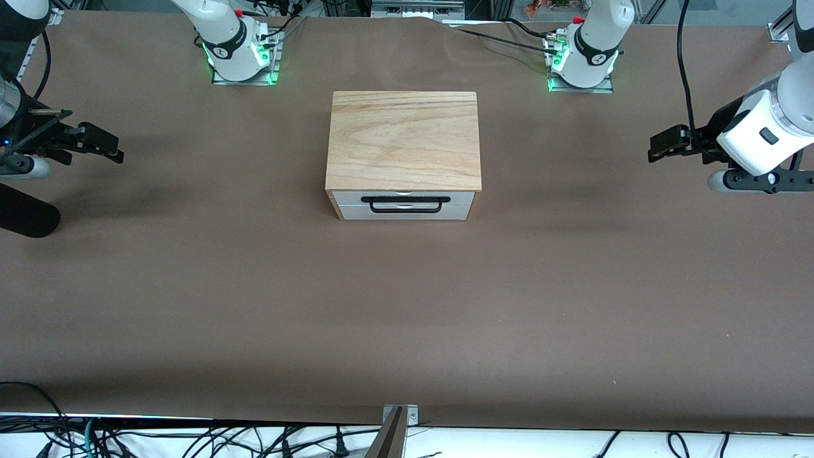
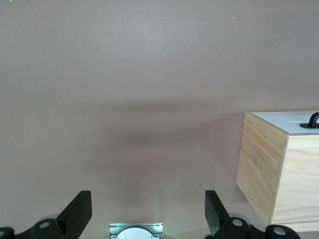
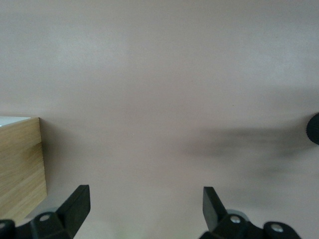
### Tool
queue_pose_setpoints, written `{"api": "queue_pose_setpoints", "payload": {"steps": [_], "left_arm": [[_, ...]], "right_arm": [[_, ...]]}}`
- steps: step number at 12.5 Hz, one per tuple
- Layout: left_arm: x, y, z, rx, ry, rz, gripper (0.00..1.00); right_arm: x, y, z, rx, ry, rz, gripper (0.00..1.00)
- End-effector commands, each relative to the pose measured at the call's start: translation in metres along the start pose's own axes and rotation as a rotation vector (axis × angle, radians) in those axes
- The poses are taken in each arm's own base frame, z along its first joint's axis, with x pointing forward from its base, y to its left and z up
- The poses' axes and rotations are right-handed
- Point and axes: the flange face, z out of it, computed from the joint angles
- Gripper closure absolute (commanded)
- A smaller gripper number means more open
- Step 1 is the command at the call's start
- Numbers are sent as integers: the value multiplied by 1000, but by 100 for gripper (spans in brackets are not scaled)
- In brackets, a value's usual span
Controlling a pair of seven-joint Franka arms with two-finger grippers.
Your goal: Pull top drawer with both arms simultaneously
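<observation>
The light oak cabinet [image 1: 403, 140] stands mid-table. The top drawer [image 1: 348, 198] is pushed in, its white front flush and facing the front camera. Its black bar handle [image 1: 401, 200] spans the front. My left gripper [image 1: 656, 150] hangs open and empty above the table near the left arm's end, apart from the cabinet. My right gripper [image 1: 113, 147] hangs open and empty near the right arm's end. The left wrist view shows its gripper [image 2: 148, 211] open, with the cabinet [image 2: 276, 169] and one end of the handle [image 2: 313, 120]. The right wrist view shows its gripper [image 3: 145, 205] open and a cabinet side [image 3: 20, 164].
The brown table [image 1: 407, 305] stretches wide between the cabinet and the front camera. The green-lit white bases [image 1: 240, 51] [image 1: 582, 60] stand farther from the camera than the cabinet. Cables hang at the table's front edge [image 1: 191, 439].
</observation>
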Motion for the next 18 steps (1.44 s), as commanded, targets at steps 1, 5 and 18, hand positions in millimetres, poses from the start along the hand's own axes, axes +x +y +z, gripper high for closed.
{"api": "queue_pose_setpoints", "payload": {"steps": [1, 5, 18], "left_arm": [[3, 1, 6, -12, -4, -1, 0], [4, 1, 6, -9, -4, 2, 0], [71, 41, 96, -152, -112, 60, 0]], "right_arm": [[1, -1, -6, 3, 9, -2, 0], [1, -1, -5, 3, 8, 0, 0], [19, -47, 47, 216, -132, -34, 0]]}}
